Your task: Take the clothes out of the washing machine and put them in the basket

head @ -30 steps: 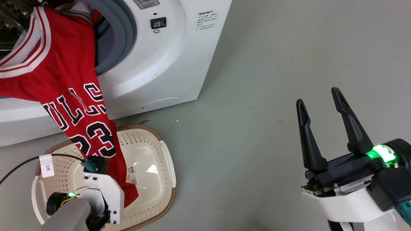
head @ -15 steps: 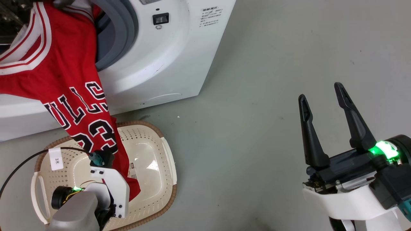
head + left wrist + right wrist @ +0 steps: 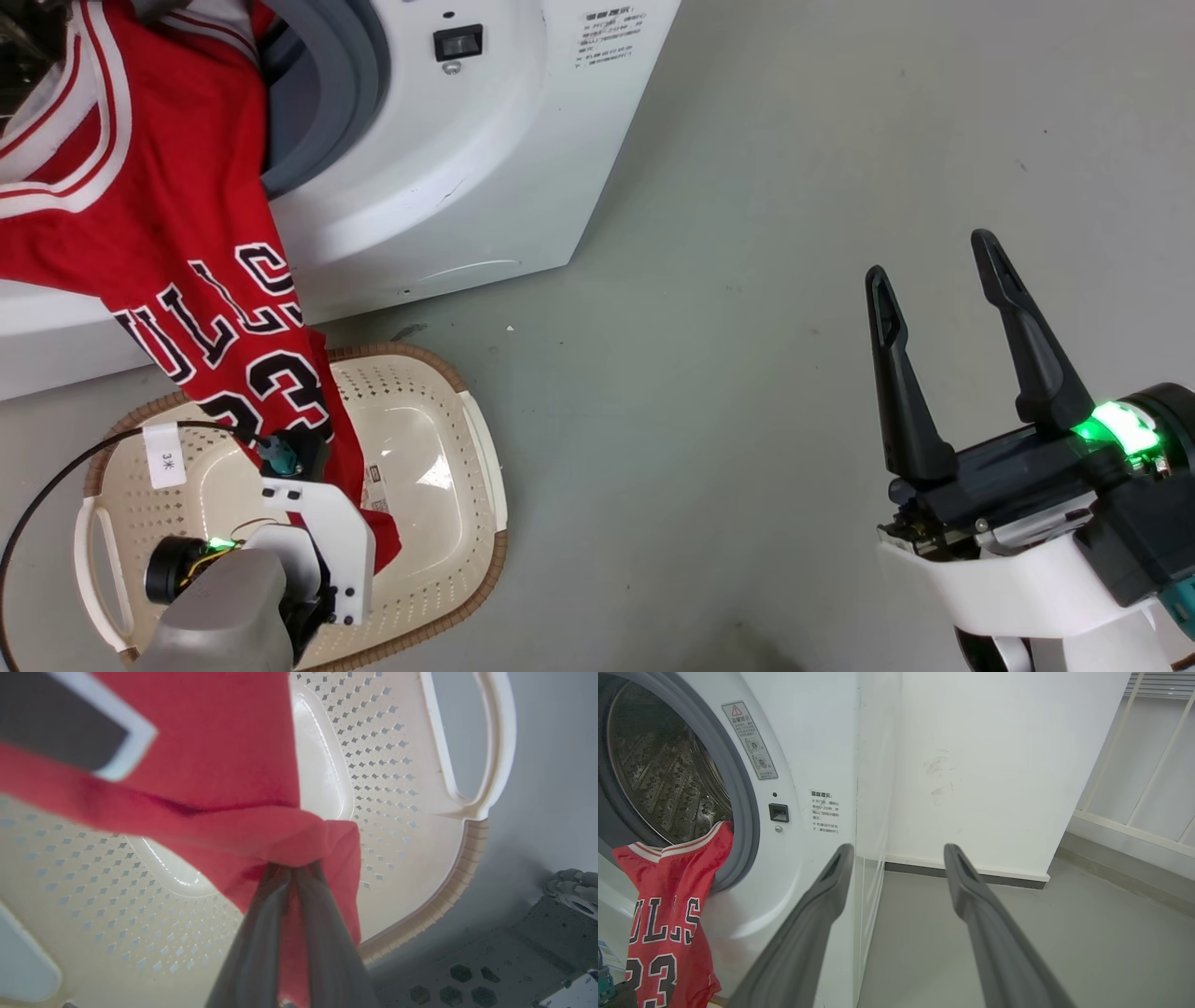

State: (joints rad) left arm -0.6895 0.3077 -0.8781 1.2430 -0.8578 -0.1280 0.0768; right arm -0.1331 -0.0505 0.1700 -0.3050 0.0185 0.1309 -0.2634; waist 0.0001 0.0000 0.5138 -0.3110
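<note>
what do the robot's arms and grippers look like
The right gripper has two long, tapered black fingers on a dark body, a glowing green ring and a white wrist shell. The left gripper has the same dark fingers; its arm has a grey forearm, a white bracket, and a black cable carrying a white tag.

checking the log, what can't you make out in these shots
- Head view: fingers of the left gripper, hidden under its wrist housing and the clothes.
- Head view: top of the clothes, cut off by the upper edge at the washing machine.
- Right wrist view: left part of the drum, cut off by the edge.
- Head view: sticker in the basket, partly covered by the clothes, too small to read.
</note>
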